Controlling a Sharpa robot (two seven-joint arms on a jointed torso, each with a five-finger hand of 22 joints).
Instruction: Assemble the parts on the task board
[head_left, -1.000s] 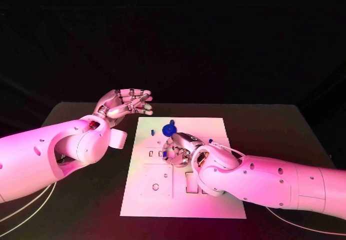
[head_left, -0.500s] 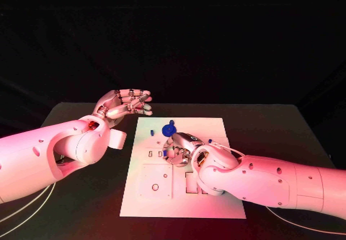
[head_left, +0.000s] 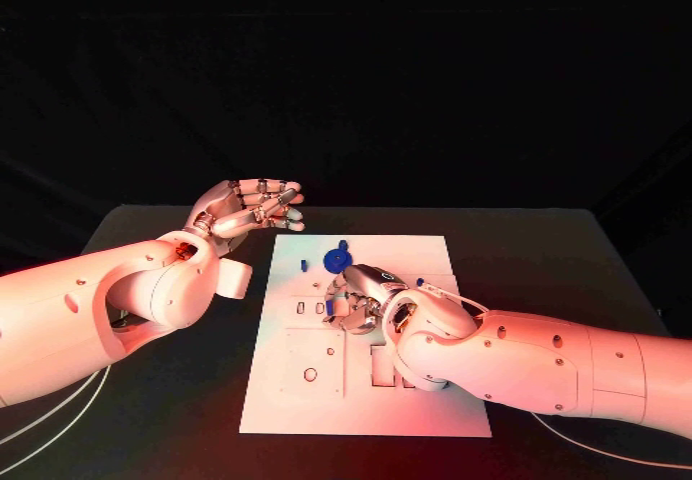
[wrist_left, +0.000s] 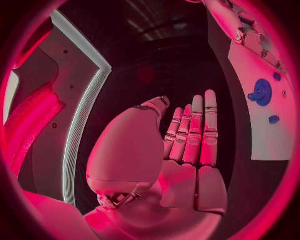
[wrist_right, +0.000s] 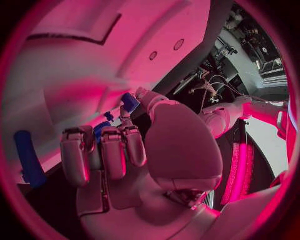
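Note:
The white task board (head_left: 368, 400) lies in the middle of the black table. My right hand (head_left: 364, 297) is low over its middle, with the fingers curled down. In the right wrist view a small blue part (wrist_right: 130, 102) sits pinched between thumb and fingertips (wrist_right: 103, 137), just above the board (wrist_right: 75, 95). A round blue part (head_left: 338, 261) stands near the board's far edge, with a small blue piece (head_left: 306, 264) to its left. My left hand (head_left: 253, 206) hangs raised off the board's far left corner, fingers straight and holding nothing (wrist_left: 194, 135).
A long blue peg (wrist_right: 28, 155) lies on the board close to my right hand's fingers. Another small blue piece (head_left: 420, 281) sits on the board's right side. Bare black table (head_left: 562, 250) stretches to either side of the board.

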